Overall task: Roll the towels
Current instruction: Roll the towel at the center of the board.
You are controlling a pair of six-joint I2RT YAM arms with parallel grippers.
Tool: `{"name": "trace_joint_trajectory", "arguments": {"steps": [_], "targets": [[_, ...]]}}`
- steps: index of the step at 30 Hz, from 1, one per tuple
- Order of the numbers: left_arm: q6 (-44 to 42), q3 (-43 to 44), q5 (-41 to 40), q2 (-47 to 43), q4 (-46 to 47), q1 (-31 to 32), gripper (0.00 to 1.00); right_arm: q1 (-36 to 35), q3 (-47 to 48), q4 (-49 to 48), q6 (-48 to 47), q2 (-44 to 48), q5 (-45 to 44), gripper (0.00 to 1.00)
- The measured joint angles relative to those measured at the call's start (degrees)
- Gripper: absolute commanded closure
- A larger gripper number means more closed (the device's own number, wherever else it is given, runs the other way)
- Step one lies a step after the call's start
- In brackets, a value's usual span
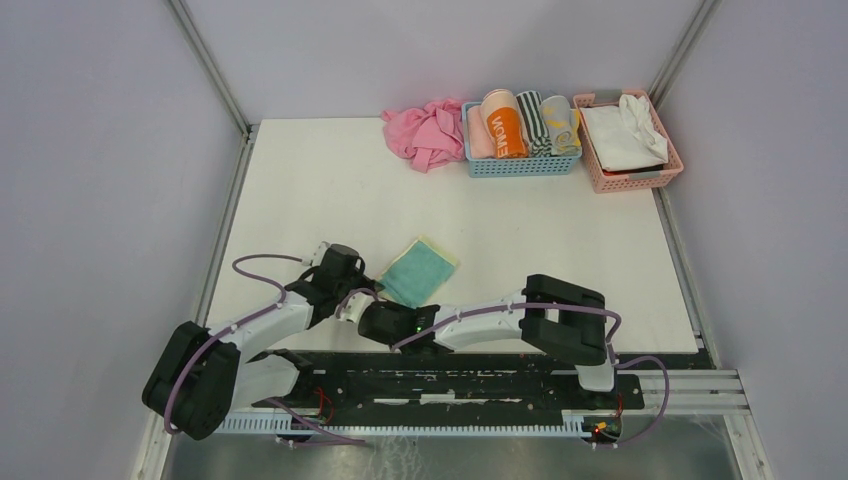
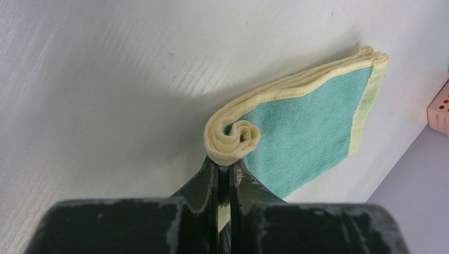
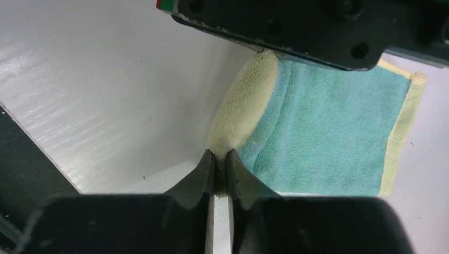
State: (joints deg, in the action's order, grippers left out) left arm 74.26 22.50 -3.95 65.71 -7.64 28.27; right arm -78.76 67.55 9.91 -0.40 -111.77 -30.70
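The pale yellow towel with the teal figure (image 1: pixel 420 268) lies folded near the table's front, teal side up. Its near edge is curled into a small roll, a spiral from the end in the left wrist view (image 2: pixel 233 140) and a yellow ridge in the right wrist view (image 3: pixel 244 111). My left gripper (image 2: pixel 224 166) is shut on one end of the roll. My right gripper (image 3: pixel 221 159) is shut on the other end. The two grippers meet at the towel's near edge (image 1: pixel 372 300). A grey towel with yellow marks (image 1: pixel 561 125) sits rolled in the blue basket (image 1: pixel 520 166).
The blue basket at the back holds several rolled towels, one orange (image 1: pixel 503 125). A plain pink cloth (image 1: pixel 425 132) lies left of it. A pink basket (image 1: pixel 640 176) with white cloth stands at the back right. Grey walls enclose the white table (image 1: pixel 330 190).
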Motion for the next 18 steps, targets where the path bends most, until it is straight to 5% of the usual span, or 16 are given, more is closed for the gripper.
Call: {"name": "trace_joint_trajectory", "arguments": {"steps": [4,7,11,18], "targets": [[0.02,-0.02,0.00,-0.37,-0.04,-0.02,0.87,-0.11,0.15,-0.02,-0.22,-0.17,-1.05,1.00],[0.00,-0.04,-0.15,-1.29,-0.87,0.00,0.65,0.44,-0.28,-0.59,-0.37,0.33,1.38,1.00],[-0.28,-0.04,-1.20,-5.29,-3.45,0.26,0.41,4.76,-3.41,-2.60,1.99,4.37,13.53,1.00],[-2.97,0.42,-3.41,-13.27,-7.74,0.00,0.31,18.69,-10.49,-13.29,14.56,8.98,44.59,1.00]]}}
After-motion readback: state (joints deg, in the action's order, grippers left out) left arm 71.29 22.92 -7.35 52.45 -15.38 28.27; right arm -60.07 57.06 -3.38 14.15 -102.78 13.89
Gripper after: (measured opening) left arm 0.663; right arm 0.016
